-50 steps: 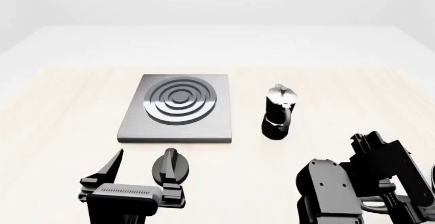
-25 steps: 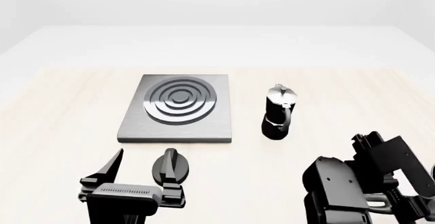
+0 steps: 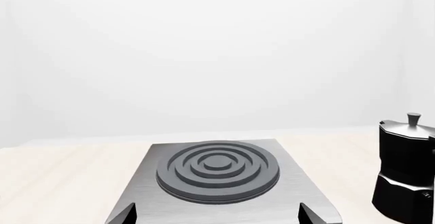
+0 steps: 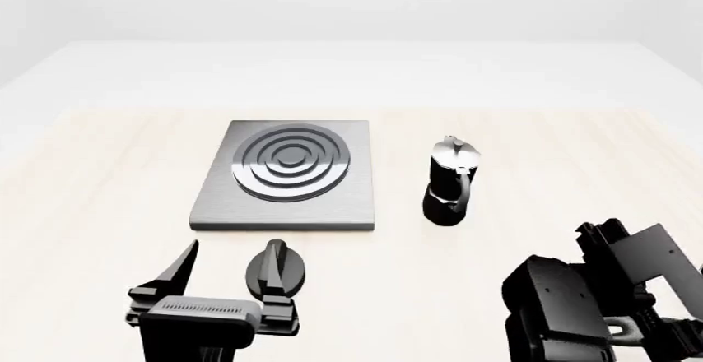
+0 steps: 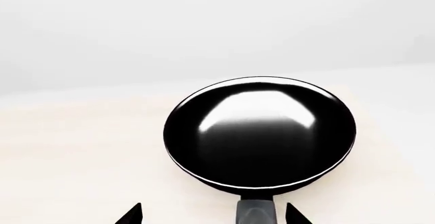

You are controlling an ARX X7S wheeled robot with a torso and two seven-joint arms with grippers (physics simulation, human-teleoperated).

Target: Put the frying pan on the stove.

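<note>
The frying pan (image 5: 260, 132), glossy black with a bright sheen inside, lies on the pale wooden table in the right wrist view; it does not show in the head view. Its handle (image 5: 257, 213) runs back between the spread fingertips of my right gripper (image 5: 213, 215), which is open and touches neither side of it. The stove (image 4: 288, 173), a grey square plate with dark rings, lies left of centre on the table. My left gripper (image 4: 233, 267) hangs open just in front of the stove (image 3: 217, 170), holding nothing.
A black-and-silver moka pot (image 4: 450, 181) stands to the right of the stove, also seen at the edge of the left wrist view as the moka pot (image 3: 408, 173). A small black knob (image 4: 277, 265) lies by the left gripper. My right arm (image 4: 561, 313) fills the near right corner.
My right arm has sunk lower and further right in the head view. The left arm, stove and moka pot have not moved.
</note>
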